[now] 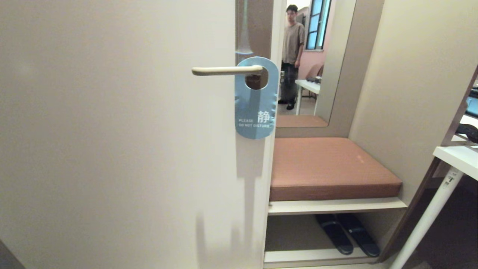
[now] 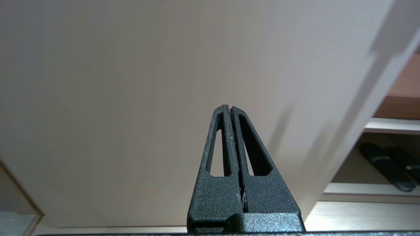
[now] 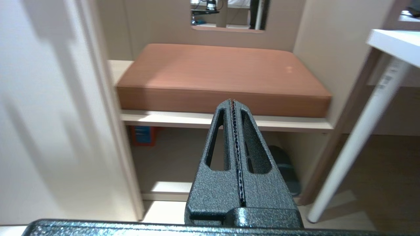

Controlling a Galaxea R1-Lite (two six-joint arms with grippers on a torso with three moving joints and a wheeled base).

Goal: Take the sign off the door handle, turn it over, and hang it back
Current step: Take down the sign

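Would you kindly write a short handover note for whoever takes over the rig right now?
Left claw: shut, empty, facing the door, low down.
Right claw: shut, empty, pointing toward the bench cushion.
Sign: hanging on the handle, blue "do not disturb" side out.
Done: nothing yet.
Left: lift the sign off, flip it, hang it back.
Note: a person shows in the mirror.

Door face: the door (image 1: 112, 149) is bare to the left of and below the door handle (image 1: 224, 70).
At the lever: the sign (image 1: 257, 98) hangs from it, overlapping the door edge.
Right side: cushioned bench (image 1: 328, 168), wall (image 1: 418, 74) and desk leg (image 1: 429, 216) bound the gap.
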